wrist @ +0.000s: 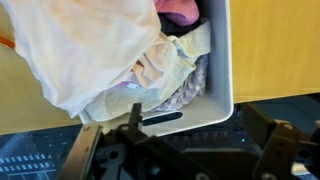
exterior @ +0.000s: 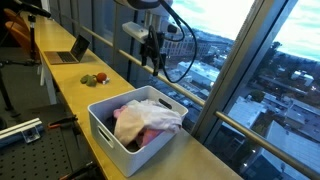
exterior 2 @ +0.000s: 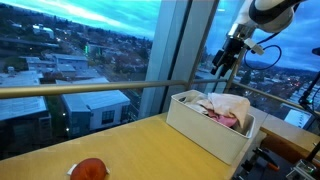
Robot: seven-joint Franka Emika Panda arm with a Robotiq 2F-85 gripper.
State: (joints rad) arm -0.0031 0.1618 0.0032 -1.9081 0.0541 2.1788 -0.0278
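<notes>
Up high, we see the end effector [exterior: 154,58] hanging in the air well above the white bin [exterior: 104,126], touching nothing. In the wrist view its two dark fingers [wrist: 96,152] stand wide apart at the near edge of the picture, and nothing sits between them; the end effector [wrist: 180,150] is empty. In an exterior view it shows against the window glass, above and slightly to the right of the bin [exterior 2: 205,132].

Below it, the bin holds a heap of laundry. A cream cloth [wrist: 90,50] lies on top and spills over the left side, its folds rising above the rim [exterior: 150,118]. A pink garment [wrist: 178,12] peeks out at the far end, and a knitted piece [wrist: 192,82] is pressed against the right wall, by the slot handle [wrist: 162,118].

The bin stands on the yellow tabletop [exterior: 80,98] that runs along the window. Farther along it we make out two small fruits [exterior: 95,79], one red and one green, and beyond them an open laptop [exterior: 72,52].
</notes>
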